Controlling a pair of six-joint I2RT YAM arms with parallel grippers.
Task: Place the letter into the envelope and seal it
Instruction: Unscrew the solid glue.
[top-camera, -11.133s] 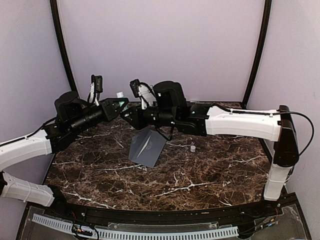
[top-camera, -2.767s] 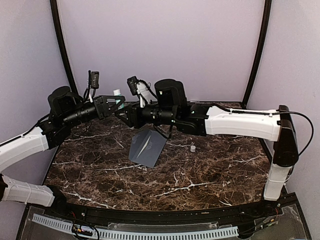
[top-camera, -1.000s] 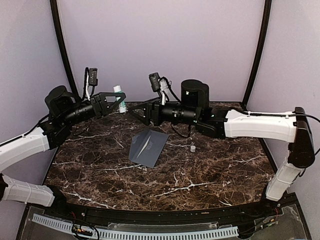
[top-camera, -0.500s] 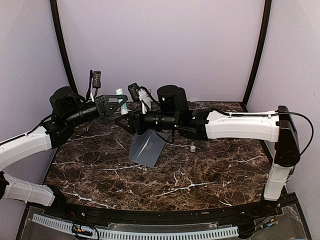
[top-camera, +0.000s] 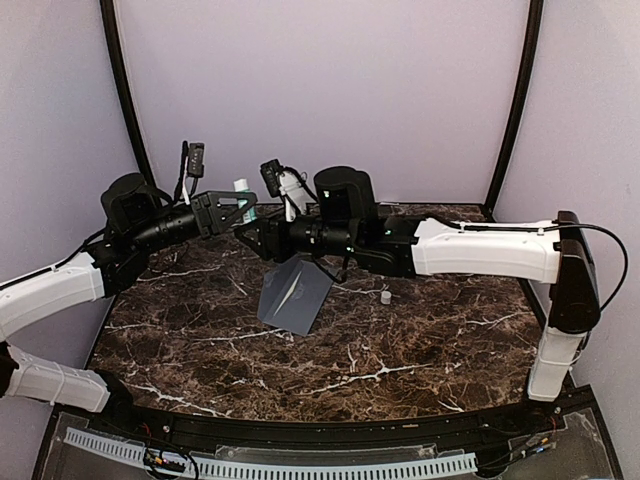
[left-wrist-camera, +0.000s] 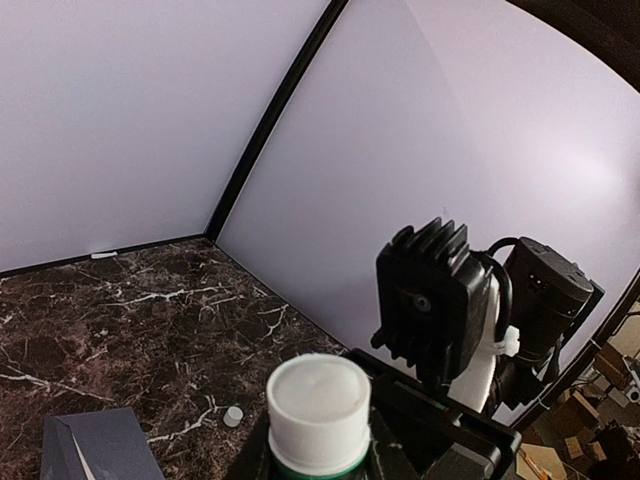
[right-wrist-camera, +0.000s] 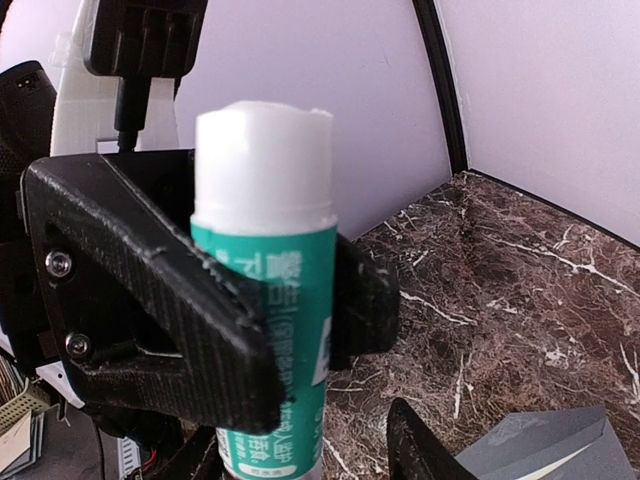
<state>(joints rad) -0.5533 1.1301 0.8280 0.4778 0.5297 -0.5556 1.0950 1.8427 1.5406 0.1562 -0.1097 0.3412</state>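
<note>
The grey envelope (top-camera: 293, 295) stands folded on the marble table, also seen in the left wrist view (left-wrist-camera: 95, 445) and the right wrist view (right-wrist-camera: 545, 450). The letter is hidden; only a thin pale line shows along the envelope's fold. My left gripper (top-camera: 238, 207) is shut on a green-and-white glue stick (top-camera: 243, 189), held upright above the table's back. Its black fingers (right-wrist-camera: 150, 300) clamp the stick's (right-wrist-camera: 270, 300) middle. My right gripper (top-camera: 252, 233) stands open around the stick's lower end, its fingers (right-wrist-camera: 425, 450) apart from the tube. The stick's white top (left-wrist-camera: 318, 400) shows at the bottom of the left wrist view.
A small white cap (top-camera: 386, 297) sits on the table right of the envelope, also in the left wrist view (left-wrist-camera: 233, 416). Purple walls and black corner posts (top-camera: 125, 100) close the back and sides. Both arms meet above the table's back, a little left of its middle.
The right arm swung left from the table's back middle and brought its gripper up under the glue stick, its jaws narrowing. The left gripper kept hold of the stick, shifting slightly.
</note>
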